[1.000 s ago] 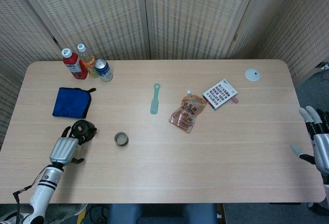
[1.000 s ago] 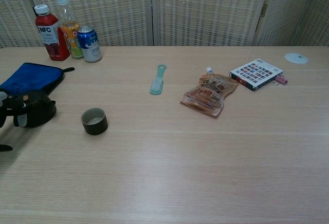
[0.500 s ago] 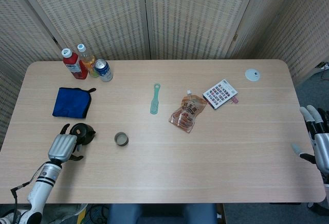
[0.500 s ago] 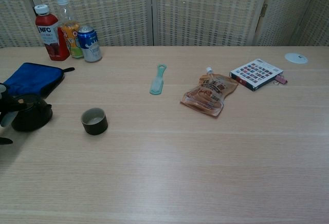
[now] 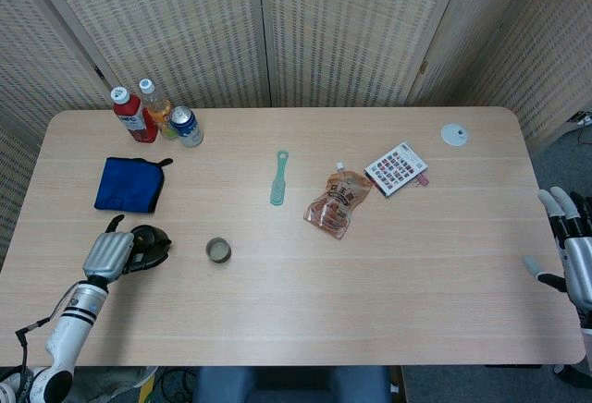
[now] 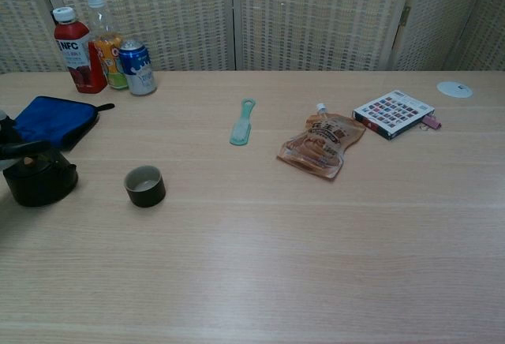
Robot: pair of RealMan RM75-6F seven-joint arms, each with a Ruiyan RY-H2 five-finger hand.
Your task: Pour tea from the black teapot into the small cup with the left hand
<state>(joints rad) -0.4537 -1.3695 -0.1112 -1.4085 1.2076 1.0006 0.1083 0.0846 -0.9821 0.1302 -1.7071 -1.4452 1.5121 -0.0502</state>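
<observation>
At the left edge of the pale wooden table [image 5: 305, 329], the left hand [image 5: 108, 255] lies with its silver back upward and its dark fingers [image 5: 139, 257] reaching toward the squat black teapot [image 6: 38, 179], which sits upright just to the hand's right; whether the fingers actually grasp the pot's handle or only touch it I cannot tell. The teapot is round-bodied, matte black, with a small knob on its lid, and stands level on the table. Behind the hand lies a folded blue cloth [image 5: 129, 184], and farther back a red-labelled juice bottle [image 6: 72, 40], a clear bottle of orange drink [image 6: 106, 42] and a blue drinks can [image 6: 139, 67] stand close together. To the right of the teapot, apart from it, stands the small dark cup [image 6: 145, 185], upright with a pale inside. Farther right lie a teal plastic scoop [image 5: 278, 177], an orange spouted pouch [image 5: 338, 203], a colourful patterned card box [image 5: 396, 168] and a small white disc [image 5: 453, 134]. At the far right edge the right hand [image 5: 569, 257] hangs beside the table, released, fingers spread and holding nothing.
</observation>
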